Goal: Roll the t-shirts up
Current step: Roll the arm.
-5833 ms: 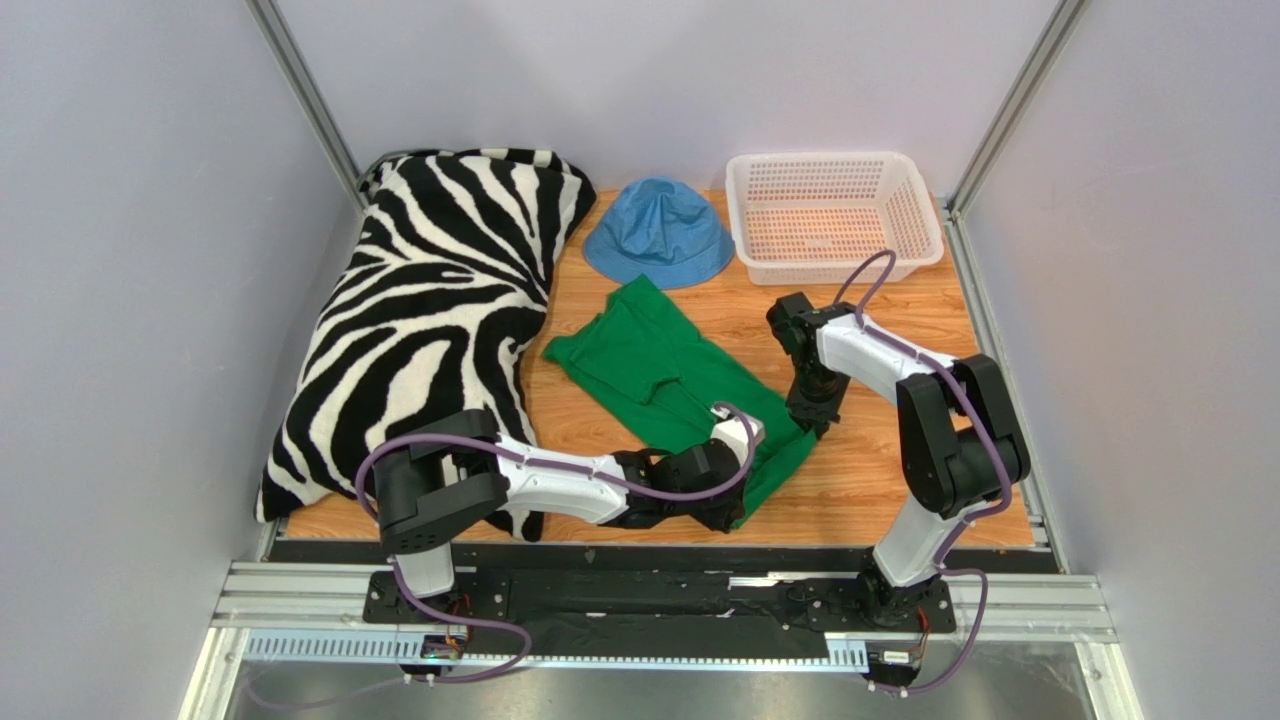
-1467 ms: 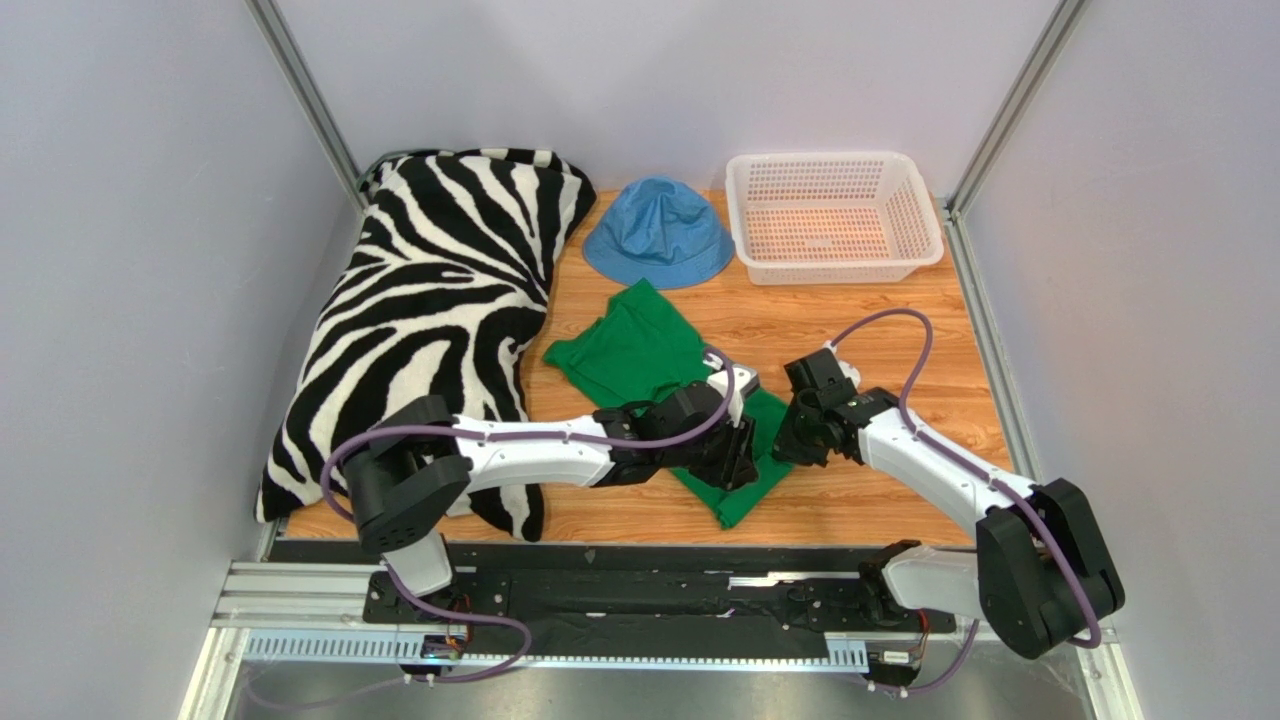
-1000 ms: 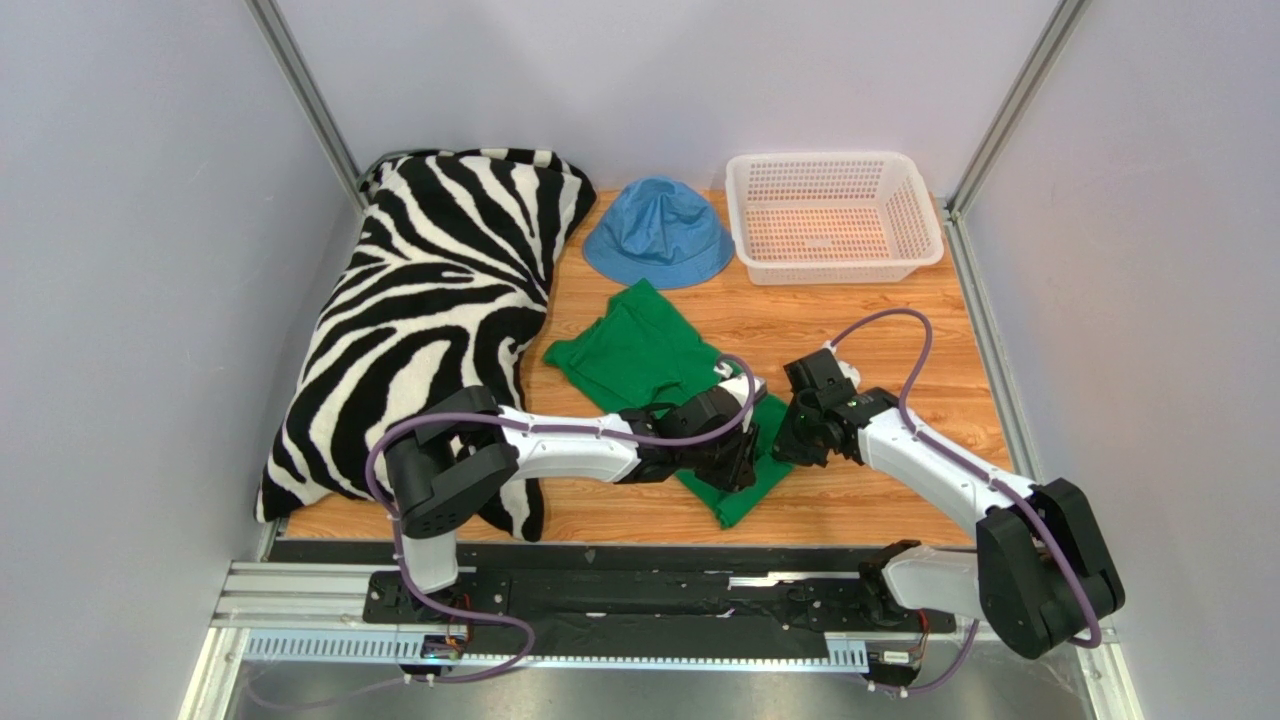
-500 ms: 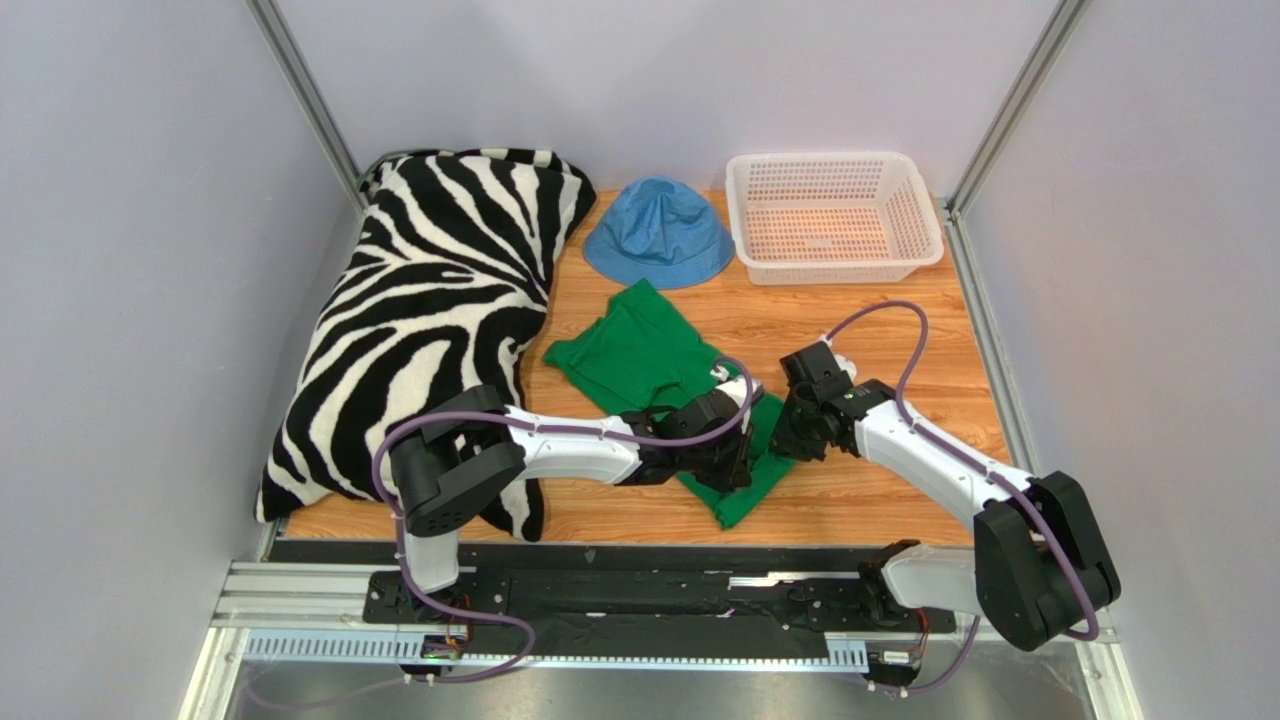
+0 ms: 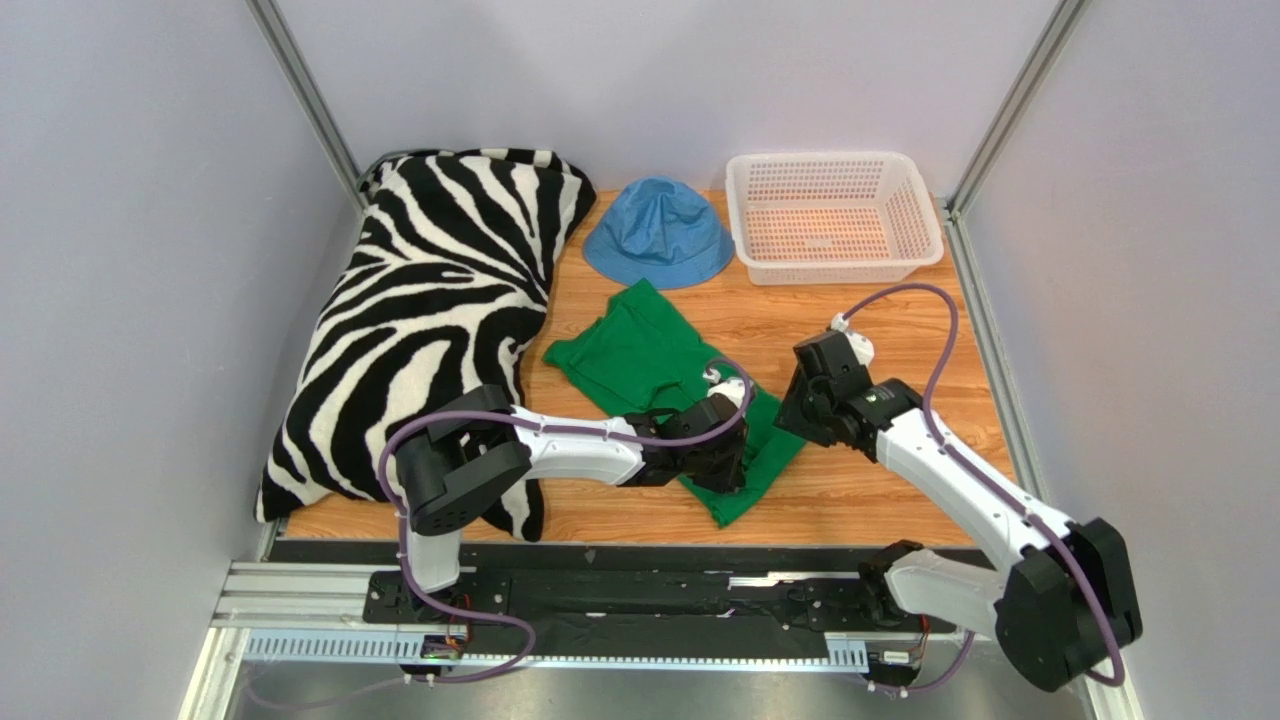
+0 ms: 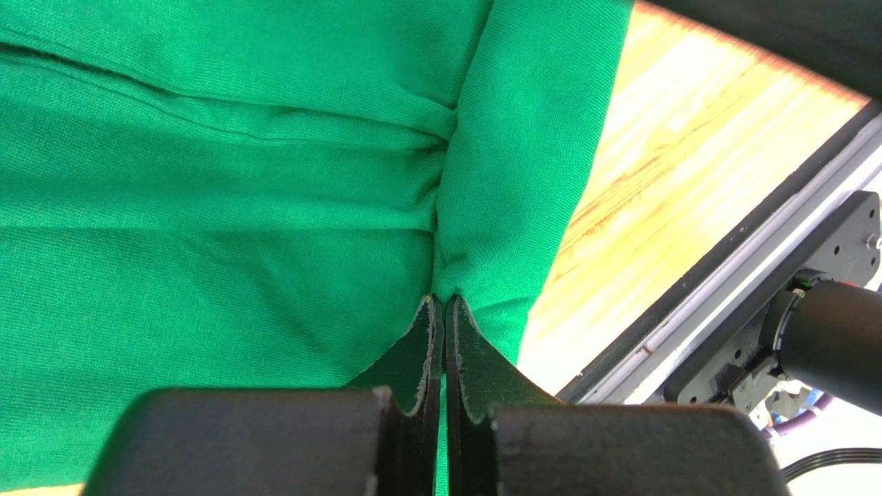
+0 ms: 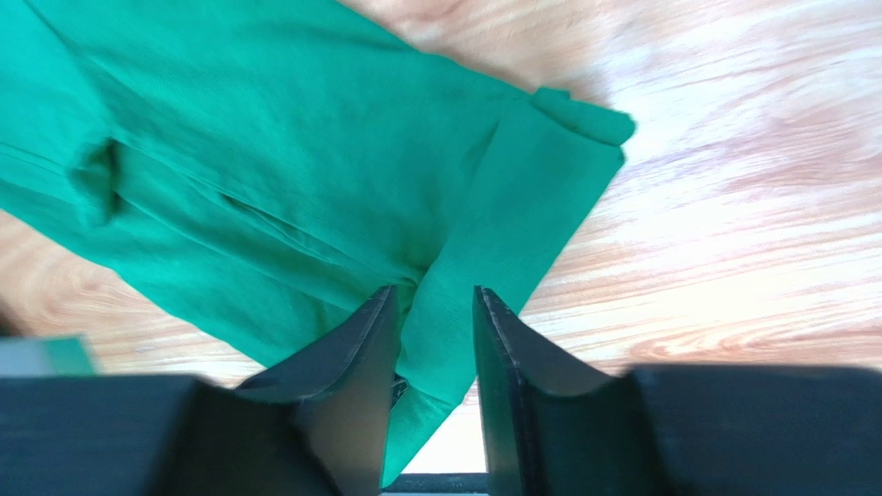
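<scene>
A green t-shirt [image 5: 643, 353] lies partly folded near the middle of the wooden table [image 5: 917, 338], its lower end toward the near edge. The left gripper [image 6: 445, 306], jaws pressed together, pinches a fold of cloth at that end. The right gripper [image 7: 435, 300] hovers over the shirt's right side, jaws parted. A zebra pillow [image 5: 428, 300] fills the left edge; a blue hat [image 5: 658, 233] and white basket [image 5: 819, 159] sit along the far edge.

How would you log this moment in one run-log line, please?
left pincer: shut on green t-shirt | right pincer: open over its edge | roll: not yet formed
</scene>
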Robot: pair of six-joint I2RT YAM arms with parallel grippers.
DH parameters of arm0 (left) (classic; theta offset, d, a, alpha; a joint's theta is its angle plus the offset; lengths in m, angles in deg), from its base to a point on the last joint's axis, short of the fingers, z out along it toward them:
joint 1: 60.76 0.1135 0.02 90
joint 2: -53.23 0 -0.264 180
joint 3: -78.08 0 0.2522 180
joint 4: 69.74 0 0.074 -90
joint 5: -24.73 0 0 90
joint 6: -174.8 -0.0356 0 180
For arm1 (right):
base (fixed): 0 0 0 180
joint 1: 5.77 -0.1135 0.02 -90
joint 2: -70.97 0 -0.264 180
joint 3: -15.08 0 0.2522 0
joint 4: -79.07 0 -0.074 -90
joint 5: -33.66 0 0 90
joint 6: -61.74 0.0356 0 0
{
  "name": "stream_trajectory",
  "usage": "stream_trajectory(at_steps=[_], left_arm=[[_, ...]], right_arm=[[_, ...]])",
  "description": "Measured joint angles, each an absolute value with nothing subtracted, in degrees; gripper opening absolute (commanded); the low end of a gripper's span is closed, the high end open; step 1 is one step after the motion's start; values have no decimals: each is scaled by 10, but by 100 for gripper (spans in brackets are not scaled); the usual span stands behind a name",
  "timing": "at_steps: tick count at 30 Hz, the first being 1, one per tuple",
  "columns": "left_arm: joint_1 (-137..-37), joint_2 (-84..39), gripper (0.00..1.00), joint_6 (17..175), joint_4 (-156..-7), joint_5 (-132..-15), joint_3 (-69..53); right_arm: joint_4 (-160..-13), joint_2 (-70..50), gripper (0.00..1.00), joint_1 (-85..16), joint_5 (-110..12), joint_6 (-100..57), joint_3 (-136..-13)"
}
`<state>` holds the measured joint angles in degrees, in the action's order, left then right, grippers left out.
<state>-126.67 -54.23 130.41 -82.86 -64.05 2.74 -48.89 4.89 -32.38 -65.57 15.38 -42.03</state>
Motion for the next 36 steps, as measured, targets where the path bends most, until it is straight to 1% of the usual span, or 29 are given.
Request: stream_trajectory(at_steps=[2, 5, 12, 17, 24, 26, 33, 36], left_arm=[[-1267, -542, 0, 1306, -831, -639, 26], [-1267, -543, 0, 1308, -836, -637, 23], [-1267, -545, 0, 1309, -847, -634, 16], [-1267, -547, 0, 1308, -852, -634, 13], [-1267, -548, 0, 1308, -854, -634, 11], [-1267, -548, 0, 1308, -854, -634, 11], [-1266, -548, 0, 1306, -854, -635, 11], [-1266, -548, 0, 1305, -854, -635, 10]], right_arm=[[-487, 77, 50, -324, -667, 156, -413], [-491, 108, 54, -324, -673, 162, -388], [-511, 132, 57, -324, -673, 183, -322], [-554, 145, 59, -324, -674, 203, -283], [-618, 158, 59, -319, -694, 229, -248], [-631, 156, 57, -316, -699, 233, -243], [-668, 107, 56, -312, -714, 243, -240], [-676, 84, 46, -312, -718, 243, -240]])
